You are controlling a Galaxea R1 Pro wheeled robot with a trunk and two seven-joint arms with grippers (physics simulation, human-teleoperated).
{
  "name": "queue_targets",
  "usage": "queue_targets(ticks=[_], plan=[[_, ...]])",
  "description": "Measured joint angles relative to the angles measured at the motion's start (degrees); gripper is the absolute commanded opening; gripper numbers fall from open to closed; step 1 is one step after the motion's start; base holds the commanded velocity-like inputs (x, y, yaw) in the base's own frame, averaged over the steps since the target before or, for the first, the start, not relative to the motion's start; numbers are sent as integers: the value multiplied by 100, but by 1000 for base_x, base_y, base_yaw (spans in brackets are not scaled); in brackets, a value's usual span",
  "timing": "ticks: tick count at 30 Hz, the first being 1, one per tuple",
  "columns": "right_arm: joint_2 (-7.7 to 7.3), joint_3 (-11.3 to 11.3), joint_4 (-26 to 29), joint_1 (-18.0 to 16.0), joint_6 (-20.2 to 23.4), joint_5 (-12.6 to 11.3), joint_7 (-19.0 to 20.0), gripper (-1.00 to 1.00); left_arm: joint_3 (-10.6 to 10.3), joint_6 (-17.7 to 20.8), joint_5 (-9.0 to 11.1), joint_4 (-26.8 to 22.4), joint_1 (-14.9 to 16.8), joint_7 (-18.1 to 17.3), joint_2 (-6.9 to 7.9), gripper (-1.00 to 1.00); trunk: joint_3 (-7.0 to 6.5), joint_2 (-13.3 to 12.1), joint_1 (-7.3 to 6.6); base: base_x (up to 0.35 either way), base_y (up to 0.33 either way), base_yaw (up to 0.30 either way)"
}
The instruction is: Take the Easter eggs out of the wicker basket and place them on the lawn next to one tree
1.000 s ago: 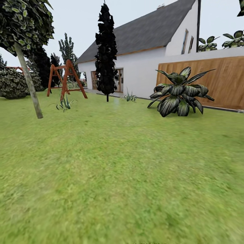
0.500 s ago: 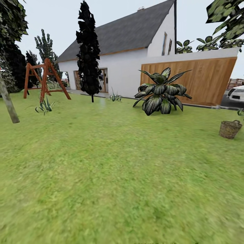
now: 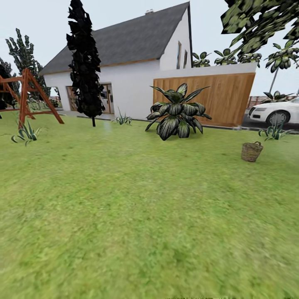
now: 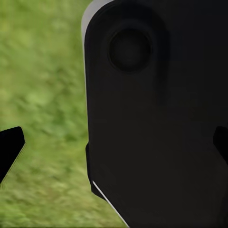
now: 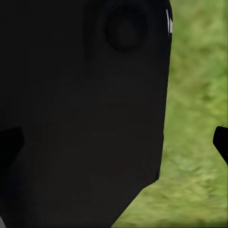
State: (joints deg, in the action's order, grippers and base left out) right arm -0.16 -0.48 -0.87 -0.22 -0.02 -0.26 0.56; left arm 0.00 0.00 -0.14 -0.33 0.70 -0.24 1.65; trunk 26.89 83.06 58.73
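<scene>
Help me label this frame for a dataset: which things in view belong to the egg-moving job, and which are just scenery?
Belongs to the job:
- wicker basket, standing on the lawn; eggs inside cannot be made out

Just scenery:
- house
- wooden swing frame
- narrow black-foliaged tree
- broad-leaved plant
- white car

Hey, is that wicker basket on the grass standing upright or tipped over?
Upright: the wicker basket sits on the lawn with its open rim facing up and handle loop on top.
</scene>
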Motion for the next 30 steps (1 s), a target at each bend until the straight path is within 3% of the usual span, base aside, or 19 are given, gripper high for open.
queue_targets(ticks=[30], plan=[[3, 8, -3, -1, -6, 2, 0, 100, 0, 0, 3, 0, 0, 0, 0, 100, 0, 0, 0, 0, 0, -295]])
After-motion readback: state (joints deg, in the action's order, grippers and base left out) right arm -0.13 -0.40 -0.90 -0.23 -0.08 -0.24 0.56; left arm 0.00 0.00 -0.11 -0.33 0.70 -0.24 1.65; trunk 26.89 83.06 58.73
